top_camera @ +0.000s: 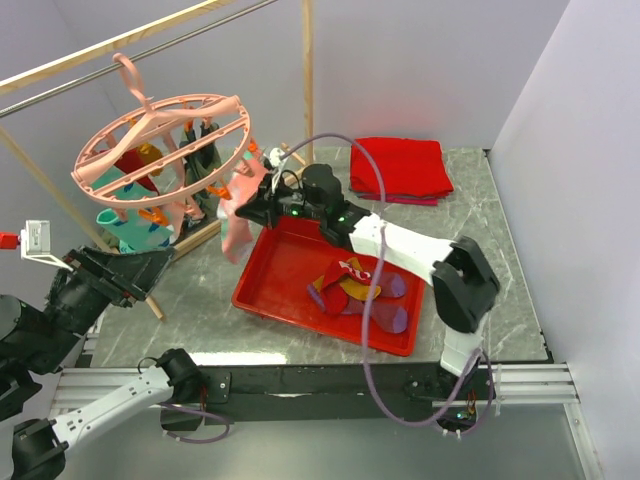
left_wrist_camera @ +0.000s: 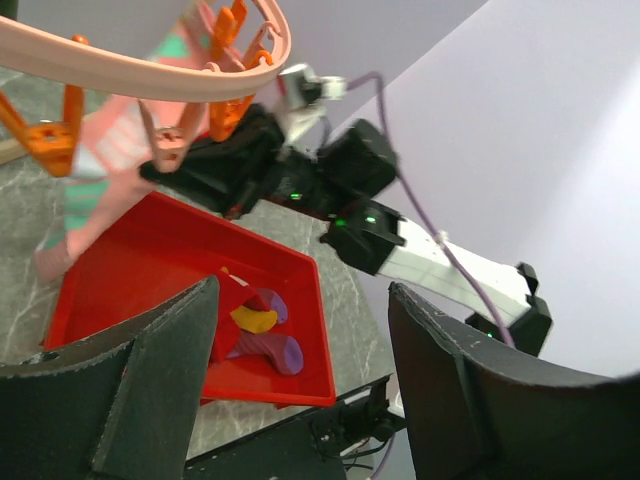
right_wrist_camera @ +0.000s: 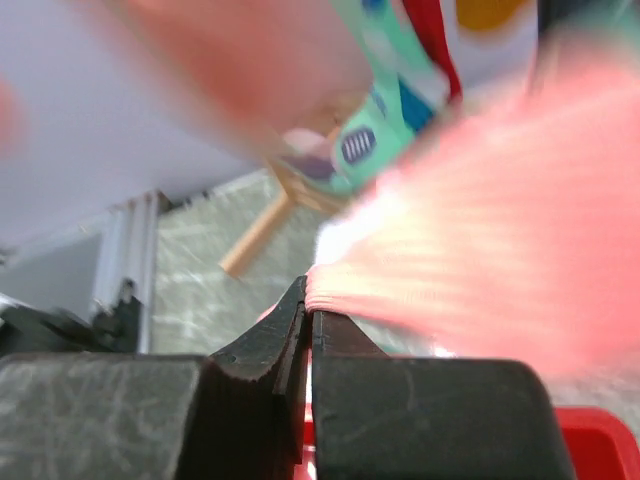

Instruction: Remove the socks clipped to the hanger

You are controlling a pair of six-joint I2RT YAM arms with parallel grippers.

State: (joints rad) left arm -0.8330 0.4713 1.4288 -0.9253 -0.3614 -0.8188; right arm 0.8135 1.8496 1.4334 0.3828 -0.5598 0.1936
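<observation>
Listing contents with the red tray (top_camera: 285, 265) as reference point. Hanger (top_camera: 165, 150): round pink plastic wheel with orange clips, hooked on a metal bar (top_camera: 200, 33) above and left of the tray. Socks on the hanger: a teal patterned sock (top_camera: 130, 225), a dark green sock (top_camera: 205, 170), a maroon sock (top_camera: 130, 165) and an orange-yellow sock (top_camera: 150, 153) hang from clips on the side far from the tray; a pink sock (top_camera: 238, 225) hangs from the rim nearest the tray, just above its left corner. Loose socks (top_camera: 360, 290): a small heap, maroon, yellow and purple, lies inside the tray, judged already removed. Right gripper (right_wrist_camera: 307, 300): over the tray's far left corner, jaws pressed together on the edge of the pink sock; the sock looks clipped at its top, so this removal is judged in hand, not finished. Left gripper (left_wrist_camera: 300, 290): left of the tray and below the hanger, jaws wide apart, nothing between them. Red cloth (top_camera: 400, 168): folded, on the table (top_camera: 500, 260) beyond the tray's far right corner. Progress: a minor share done, at least five socks left to unclip. Markings: no brand, label or legible writing anywhere; a small white device (top_camera: 35, 238) far left of the tray shows nothing readable.
</observation>
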